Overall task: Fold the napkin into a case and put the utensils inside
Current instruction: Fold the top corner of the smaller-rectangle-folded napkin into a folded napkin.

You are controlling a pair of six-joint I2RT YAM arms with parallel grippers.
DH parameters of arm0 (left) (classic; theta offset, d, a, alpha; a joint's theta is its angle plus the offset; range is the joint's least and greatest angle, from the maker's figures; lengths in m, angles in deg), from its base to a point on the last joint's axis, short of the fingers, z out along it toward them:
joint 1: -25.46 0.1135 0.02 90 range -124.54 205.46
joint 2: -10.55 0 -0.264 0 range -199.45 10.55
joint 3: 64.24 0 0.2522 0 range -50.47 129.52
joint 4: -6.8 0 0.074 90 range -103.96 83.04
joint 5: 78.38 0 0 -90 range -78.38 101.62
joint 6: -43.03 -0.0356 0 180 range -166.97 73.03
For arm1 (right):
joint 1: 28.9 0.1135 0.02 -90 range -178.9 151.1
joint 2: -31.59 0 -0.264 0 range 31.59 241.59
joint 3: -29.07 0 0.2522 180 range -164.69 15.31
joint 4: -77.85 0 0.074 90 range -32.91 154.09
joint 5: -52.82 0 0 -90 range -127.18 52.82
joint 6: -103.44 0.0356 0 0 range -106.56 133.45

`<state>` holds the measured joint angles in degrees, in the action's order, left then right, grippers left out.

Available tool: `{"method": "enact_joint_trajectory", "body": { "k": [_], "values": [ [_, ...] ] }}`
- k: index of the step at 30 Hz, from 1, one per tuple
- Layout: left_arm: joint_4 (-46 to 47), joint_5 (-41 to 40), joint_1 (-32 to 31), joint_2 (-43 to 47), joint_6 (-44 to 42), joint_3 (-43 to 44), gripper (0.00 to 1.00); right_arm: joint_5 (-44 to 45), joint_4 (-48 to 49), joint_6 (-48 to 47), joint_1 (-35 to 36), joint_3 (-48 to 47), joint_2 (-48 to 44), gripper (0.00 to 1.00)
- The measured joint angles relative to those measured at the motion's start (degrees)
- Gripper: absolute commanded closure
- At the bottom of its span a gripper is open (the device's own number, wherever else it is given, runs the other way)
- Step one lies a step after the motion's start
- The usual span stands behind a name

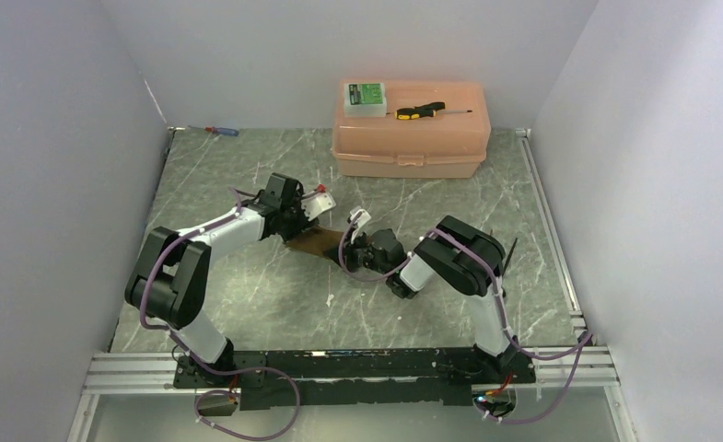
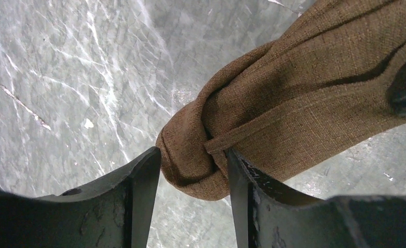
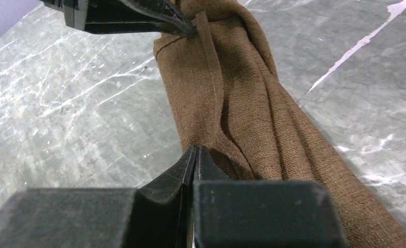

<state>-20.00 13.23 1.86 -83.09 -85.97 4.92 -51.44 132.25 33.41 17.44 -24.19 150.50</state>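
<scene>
The napkin [image 1: 316,241] is a brown cloth rolled into a long creased bundle on the marble table [image 1: 274,295], between the two arms. My left gripper [image 1: 313,228] is half open at its rounded end [image 2: 190,170], one finger on each side of the roll. That same gripper's fingers [image 3: 154,18] show at the top of the right wrist view, meeting the cloth's hem. My right gripper [image 3: 195,150] is shut, its tips down at the napkin [image 3: 242,103] near the other end; no cloth shows between them. The utensils are out of view.
A pink plastic box [image 1: 411,138] stands at the back, carrying a green-and-white packet [image 1: 365,97] and a yellow-and-black screwdriver [image 1: 420,110]. A blue-and-red screwdriver [image 1: 221,131] lies at the back left corner. White walls enclose three sides.
</scene>
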Motion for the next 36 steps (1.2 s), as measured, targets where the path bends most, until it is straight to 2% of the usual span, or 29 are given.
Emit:
{"method": "enact_joint_trajectory", "body": {
  "k": [4, 8, 11, 14, 19, 22, 29, 36],
  "values": [
    [0.85, -0.52, 0.00, 0.00, 0.96, 0.00, 0.42, 0.00, -1.16, -1.27, 0.70, -0.35, -0.39, 0.97],
    [1.99, -0.68, 0.00, -0.11, 1.16, 0.00, 0.45, 0.37, -3.06, -3.13, 1.27, -0.39, -1.81, 0.89],
    [2.51, -0.87, 0.00, -1.07, 1.18, 0.00, 0.56, 1.27, -5.16, -5.44, 1.46, -0.39, -3.58, 0.84],
    [2.29, -0.83, 0.00, -2.16, 1.31, 0.00, 0.70, 2.40, -6.93, -8.04, 1.11, -0.39, -5.97, 0.85],
    [2.05, -0.31, 0.02, -2.60, 2.23, 0.00, 0.89, 3.85, -7.13, -10.27, -2.27, 1.38, -11.47, 0.98],
    [2.01, 0.00, 0.02, -2.60, 2.49, 0.00, 0.97, 3.91, -5.92, -10.34, -3.98, 3.52, -13.84, 1.00],
    [1.60, 0.33, 0.17, -2.60, 3.67, 0.00, 0.97, 2.03, -4.15, -9.11, 0.66, 4.02, -13.16, 1.00],
    [1.44, 0.50, 0.28, -2.60, 6.54, 0.00, 0.97, -0.87, -0.15, -8.22, 3.85, -2.36, -4.81, 1.00]
  ]
}}
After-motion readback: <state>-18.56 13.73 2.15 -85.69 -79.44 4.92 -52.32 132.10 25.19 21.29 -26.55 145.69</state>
